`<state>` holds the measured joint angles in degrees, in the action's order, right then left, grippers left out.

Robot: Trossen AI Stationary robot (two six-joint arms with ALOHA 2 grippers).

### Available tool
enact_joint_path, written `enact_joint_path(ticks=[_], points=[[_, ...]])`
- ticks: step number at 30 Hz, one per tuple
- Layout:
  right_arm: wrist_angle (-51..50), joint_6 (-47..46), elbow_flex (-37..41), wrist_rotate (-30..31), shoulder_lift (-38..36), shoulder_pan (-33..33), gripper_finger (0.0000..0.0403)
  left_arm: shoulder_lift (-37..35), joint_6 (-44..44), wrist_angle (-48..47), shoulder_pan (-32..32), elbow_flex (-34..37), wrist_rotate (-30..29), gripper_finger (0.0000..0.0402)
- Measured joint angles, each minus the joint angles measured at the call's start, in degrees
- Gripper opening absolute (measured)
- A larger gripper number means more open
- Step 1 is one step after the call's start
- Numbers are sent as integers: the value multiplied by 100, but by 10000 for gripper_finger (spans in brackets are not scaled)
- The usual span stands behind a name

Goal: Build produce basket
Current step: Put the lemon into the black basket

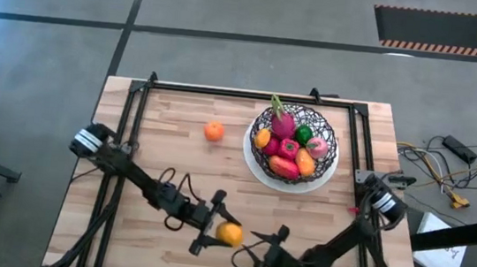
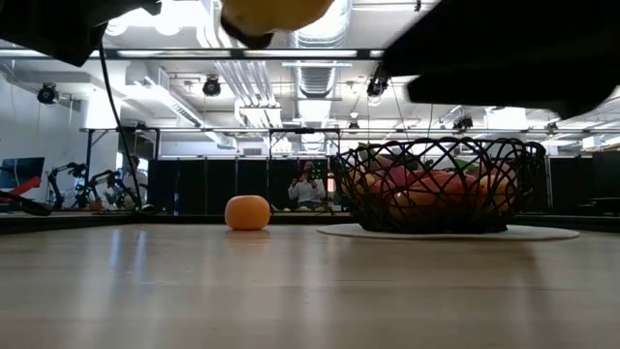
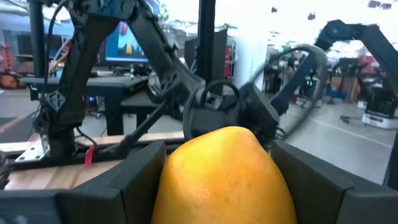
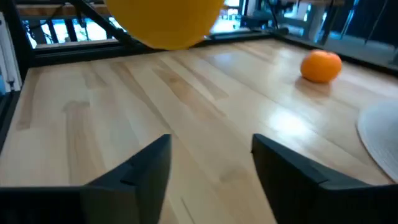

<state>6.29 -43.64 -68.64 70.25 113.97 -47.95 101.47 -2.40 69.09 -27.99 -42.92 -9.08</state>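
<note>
High view shows my left pincer (image 1: pixel 226 232) gripping a yellow-orange round toy fruit (image 1: pixel 230 233) above the near tabletop (image 1: pixel 175 145), my right pincer (image 1: pixel 273 241) open beside it; next, carry it to the black wire-mesh basket (image 1: pixel 294 141).

The dark left gripper (image 1: pixel 221 231) is being held raised, jaws clamped. The dark right gripper (image 1: pixel 273 239) is being held beside it, jaws parted.

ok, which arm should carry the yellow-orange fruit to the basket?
Right, probably. The left gripper is shut on the yellow-orange fruit, held above the table. The right gripper is open and empty beside it, and nearer the basket.
</note>
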Motion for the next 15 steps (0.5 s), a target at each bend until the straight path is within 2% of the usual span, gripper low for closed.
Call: enact_joint_path(ticks=[4,8,12,15], points=[[992,1225,-92,-86,170,180,266,275,3,110,-15,-307,-7,258],[1512,2121,-204,-154,146,230,317,372,-6,99,-24,-451,-26,258],[1826,2595,-409,-67,127,268,347,384,0,101,-34,-504,-24,258],[1888,2719,-603,-117,127,361,353,384,47,109,-38,-505,-24,258]])
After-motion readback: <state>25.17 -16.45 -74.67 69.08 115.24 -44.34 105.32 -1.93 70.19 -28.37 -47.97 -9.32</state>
